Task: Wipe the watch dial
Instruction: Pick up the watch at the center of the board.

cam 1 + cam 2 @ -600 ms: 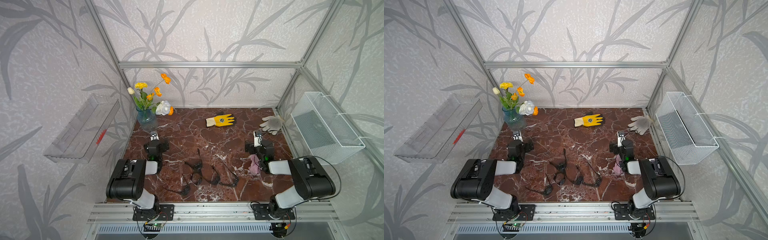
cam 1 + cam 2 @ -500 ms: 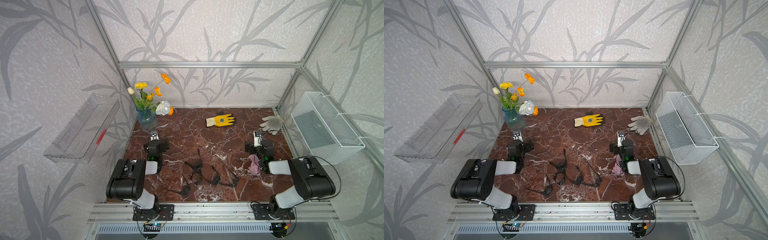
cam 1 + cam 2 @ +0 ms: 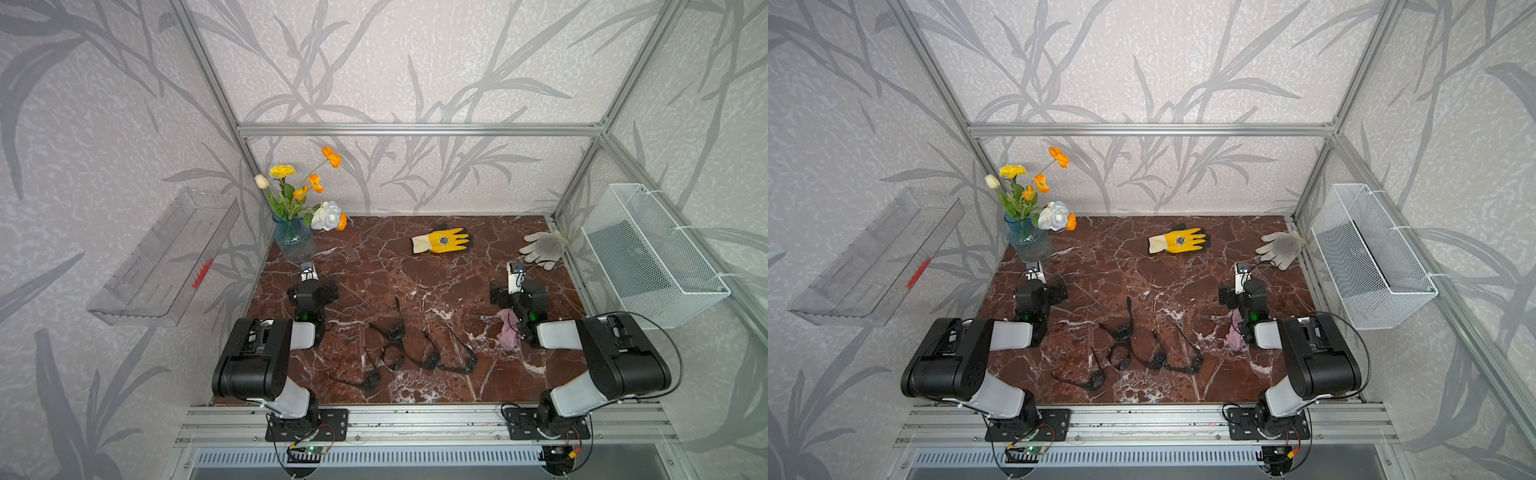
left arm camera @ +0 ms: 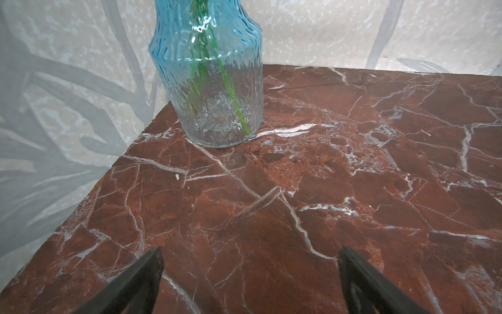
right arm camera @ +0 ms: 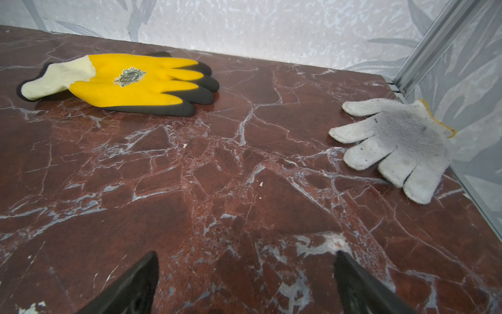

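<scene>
**While both grippers stand wide, the watches lie alone near the front edge**

Where the brown marble table [image 3: 436, 286] meets its front edge, several black watches [image 3: 394, 331] lie in a loose cluster about midway along it, straps splayed and crossing; their dials are too small to read in both top views. No gripper touches them, as both arms sit folded low, one at each side of the table.

The left gripper [image 4: 250, 254] has its jaws spread wide with nothing between them, only bare marble. It points toward the back left corner, where a blue glass vase [image 4: 209, 81] of flowers [image 3: 307, 187] stands. The right gripper [image 5: 245, 257] is spread just as wide and also empty. It faces the back edge, where a yellow glove [image 5: 127, 81] lies flat, and the back right corner, where a grey glove [image 5: 394, 144] rests against the frame.

A pink cloth [image 3: 509, 332] lies crumpled on the table close against the right arm, toward the right edge and well apart from the watches; I cannot tell whether the arm touches it.

Off the table, a clear tray [image 3: 166, 257] hangs on the left wall and a wire basket [image 3: 652, 257] on the right.
</scene>
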Controlling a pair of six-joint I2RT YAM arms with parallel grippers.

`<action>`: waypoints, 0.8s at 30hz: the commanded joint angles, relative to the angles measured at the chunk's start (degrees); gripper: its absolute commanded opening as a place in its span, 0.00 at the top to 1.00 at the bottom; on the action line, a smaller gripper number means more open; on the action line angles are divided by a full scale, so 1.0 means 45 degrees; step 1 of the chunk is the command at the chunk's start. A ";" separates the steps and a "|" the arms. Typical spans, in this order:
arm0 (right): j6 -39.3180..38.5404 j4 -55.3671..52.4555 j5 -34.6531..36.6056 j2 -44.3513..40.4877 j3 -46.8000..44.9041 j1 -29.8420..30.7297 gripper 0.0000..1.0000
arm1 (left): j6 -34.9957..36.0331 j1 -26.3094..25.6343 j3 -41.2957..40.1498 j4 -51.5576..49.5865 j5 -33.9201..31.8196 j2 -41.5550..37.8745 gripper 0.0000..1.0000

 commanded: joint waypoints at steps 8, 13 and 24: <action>-0.0065 0.0229 0.0002 -0.0190 0.0267 -0.0059 0.01 | -0.0084 0.0058 0.0230 -0.0142 0.0165 -0.0224 0.00; -0.0107 0.0249 -0.0017 -0.0210 0.0248 -0.0059 0.01 | -0.0018 0.0036 0.0125 0.0061 0.0134 -0.0293 0.01; 0.1795 -1.2346 0.0334 -0.5520 0.4032 0.2009 0.01 | -0.3747 -0.2618 0.3295 -1.2094 0.0176 -0.5885 0.10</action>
